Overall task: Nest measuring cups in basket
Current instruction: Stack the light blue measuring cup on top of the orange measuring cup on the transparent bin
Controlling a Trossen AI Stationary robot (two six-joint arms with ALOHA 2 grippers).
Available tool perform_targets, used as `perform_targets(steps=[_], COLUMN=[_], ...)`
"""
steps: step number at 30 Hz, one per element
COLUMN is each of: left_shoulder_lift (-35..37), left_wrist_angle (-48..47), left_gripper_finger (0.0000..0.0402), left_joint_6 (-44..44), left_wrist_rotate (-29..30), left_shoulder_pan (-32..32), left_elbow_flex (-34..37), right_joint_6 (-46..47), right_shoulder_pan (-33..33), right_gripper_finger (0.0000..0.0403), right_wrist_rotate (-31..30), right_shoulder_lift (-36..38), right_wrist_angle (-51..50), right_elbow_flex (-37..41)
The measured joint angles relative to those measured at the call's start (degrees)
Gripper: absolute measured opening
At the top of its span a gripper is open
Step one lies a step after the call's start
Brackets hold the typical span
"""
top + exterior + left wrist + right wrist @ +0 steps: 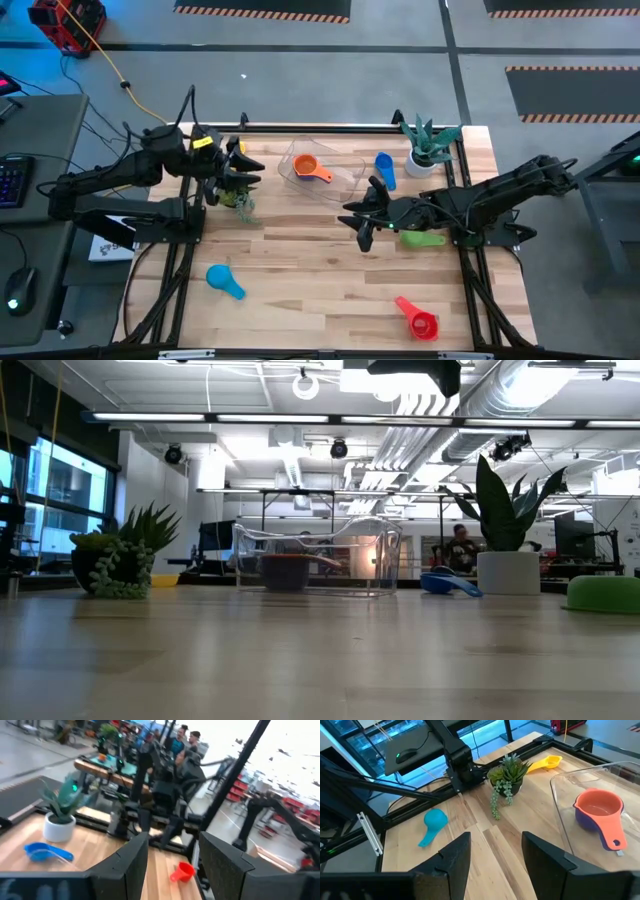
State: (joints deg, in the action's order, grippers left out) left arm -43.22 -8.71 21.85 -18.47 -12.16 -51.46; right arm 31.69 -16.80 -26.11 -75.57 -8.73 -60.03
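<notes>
Table [330,260] is carrying the clear basket [345,172] near its far edge, with an orange cup [308,167] sitting inside over a dark blue one. Both arms are hovering with fingers parted and empty: left gripper [243,165] beside the basket, right gripper [360,215] just in front. Blue [384,168], green [422,238], light blue [222,280], red [418,319] and yellow [545,763] cups are lying scattered outside.

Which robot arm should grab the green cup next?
The right. Its open gripper hangs beside the green cup; the left gripper is across the table by the yellow cup.
</notes>
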Motion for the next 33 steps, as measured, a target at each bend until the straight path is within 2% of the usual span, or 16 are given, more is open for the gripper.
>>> perform_targets(steps=[14,18,22,26,33], left_shoulder_lift=[-0.02,-1.35,-4.84,-9.89,-20.01], left_wrist_angle=[-4.87,-19.77,-36.52,-48.08,-46.43], left_gripper_finger=[0.0166,0.0164,0.0163,0.0163,0.0163], left_joint_6=[-1.79,-4.2,3.61,16.07,42.88], left_wrist_rotate=[-0.39,0.06,2.11,6.67,19.6], left_shoulder_pan=[0.03,3.26,11.87,25.87,48.6], left_elbow_flex=[-0.05,-2.72,-3.43,-3.38,-0.13], right_joint_6=[1.93,2.65,3.03,2.96,2.85], right_shoulder_pan=[0.04,0.04,0.04,0.04,0.04], right_gripper_finger=[0.0167,0.0167,0.0167,0.0167,0.0167], right_wrist_rotate=[-0.64,-0.7,-0.72,-0.72,-0.74], right_shoulder_lift=[0.0,0.0,0.0,-0.02,-0.02], right_wrist_angle=[0.04,0.06,0.04,0.04,-0.9], right_elbow_flex=[0.0,0.0,0.0,0.0,-0.02])
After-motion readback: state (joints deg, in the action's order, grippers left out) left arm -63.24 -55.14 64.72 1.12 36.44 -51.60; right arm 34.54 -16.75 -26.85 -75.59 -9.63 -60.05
